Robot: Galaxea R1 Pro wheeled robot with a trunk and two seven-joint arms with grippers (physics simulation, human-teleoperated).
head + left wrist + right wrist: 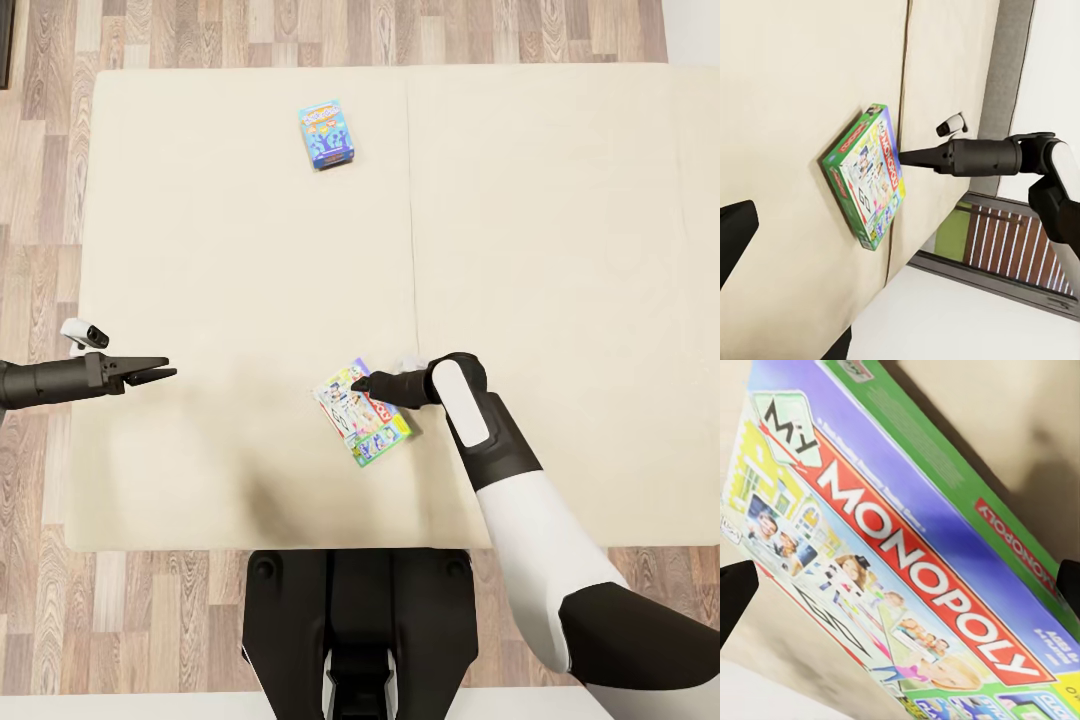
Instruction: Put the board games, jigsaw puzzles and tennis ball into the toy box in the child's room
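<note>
Monopoly box (362, 412) lies flat on the bed (200, 250), near its foot edge beside the mattress seam; long axis runs diagonal to that seam. Right gripper (362, 383) sits at the box's upper edge, jaws spread to either side of it, not yet clamped, presumably lined up to pinch. Left gripper (160, 372) hovers well clear, jaws parted, empty. Small blue game box (326, 133) lies farther up the bed.
</note>
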